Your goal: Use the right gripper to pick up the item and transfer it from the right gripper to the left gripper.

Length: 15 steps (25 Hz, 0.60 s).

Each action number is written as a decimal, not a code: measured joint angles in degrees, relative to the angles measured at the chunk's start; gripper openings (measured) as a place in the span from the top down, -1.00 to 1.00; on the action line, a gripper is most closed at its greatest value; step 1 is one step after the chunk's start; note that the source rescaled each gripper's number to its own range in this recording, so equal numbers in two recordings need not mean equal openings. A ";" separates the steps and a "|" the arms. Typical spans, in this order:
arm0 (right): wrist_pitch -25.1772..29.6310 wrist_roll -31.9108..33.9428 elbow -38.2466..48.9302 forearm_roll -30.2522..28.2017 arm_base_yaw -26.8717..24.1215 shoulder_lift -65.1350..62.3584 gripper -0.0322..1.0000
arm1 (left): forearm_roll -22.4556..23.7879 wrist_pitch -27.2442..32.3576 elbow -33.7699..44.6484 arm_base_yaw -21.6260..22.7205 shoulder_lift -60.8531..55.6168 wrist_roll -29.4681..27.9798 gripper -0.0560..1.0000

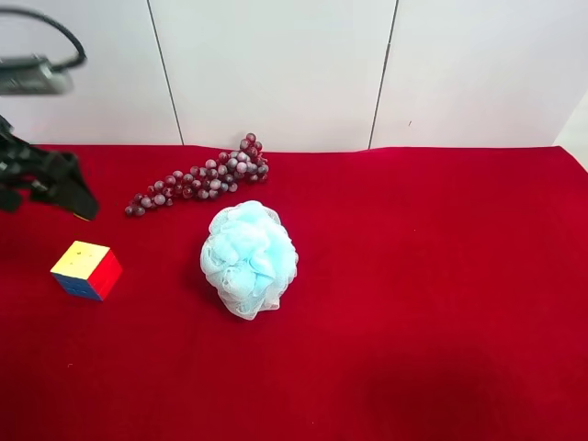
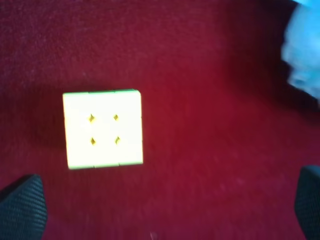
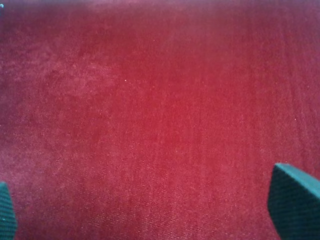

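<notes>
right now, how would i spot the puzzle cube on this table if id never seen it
On the red cloth, start at the light-blue mesh puff in the middle, with the dark grapes behind it. The puzzle cube lies alone toward the view's left edge: small, sharp-cornered, yellow on top.

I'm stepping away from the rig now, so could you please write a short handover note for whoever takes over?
Left gripper: open, empty, above the puzzle cube.
Right gripper: open, empty, over bare red cloth; it is out of the exterior high view.
Cube: on the cloth, yellow face up, apart from the blue bath puff and the grapes.
Done: cannot tell; neither gripper holds the cube.
Left: right gripper picks up the cube and passes it to the left.
</notes>
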 joint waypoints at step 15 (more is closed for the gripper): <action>0.00 0.00 0.00 0.00 0.00 0.00 -1.00 | 0.17 11.65 4.97 0.00 -28.36 -5.51 -1.00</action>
